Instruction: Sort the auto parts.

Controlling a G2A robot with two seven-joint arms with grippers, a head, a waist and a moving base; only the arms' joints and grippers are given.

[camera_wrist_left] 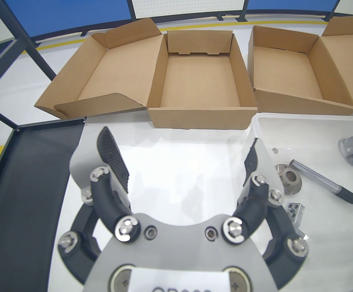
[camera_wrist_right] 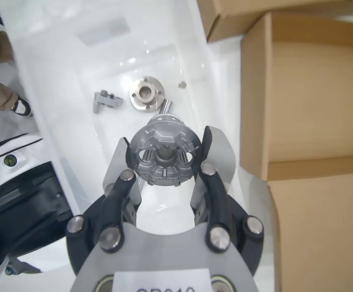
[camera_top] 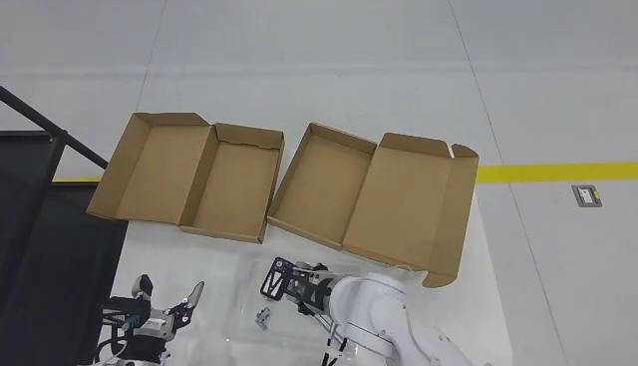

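My right gripper (camera_wrist_right: pixel 165 150) is shut on a round grey cast hub (camera_wrist_right: pixel 164 153) and holds it above a clear plastic bin (camera_wrist_right: pixel 164 50). On the bin floor below lie a flanged bushing (camera_wrist_right: pixel 147 94), a small bracket (camera_wrist_right: pixel 106 101), a tiny nut (camera_wrist_right: pixel 181 85) and a rod (camera_wrist_right: pixel 165 106) partly hidden by the hub. From above, the right gripper (camera_top: pixel 273 278) sits near the table's front, just in front of the boxes. My left gripper (camera_wrist_left: pixel 182 159) stands open over bare white table beside the bin (camera_wrist_left: pixel 255 119), with the bushing (camera_wrist_left: pixel 287 177) and rod (camera_wrist_left: pixel 325 182) close by.
Two open cardboard boxes stand side by side behind the bin: the left box (camera_top: pixel 234 182) with its lid (camera_top: pixel 150 167), the right box (camera_top: pixel 319 182) with its lid (camera_top: pixel 409 201). A black shelf (camera_top: pixel 40 246) borders the table's left side.
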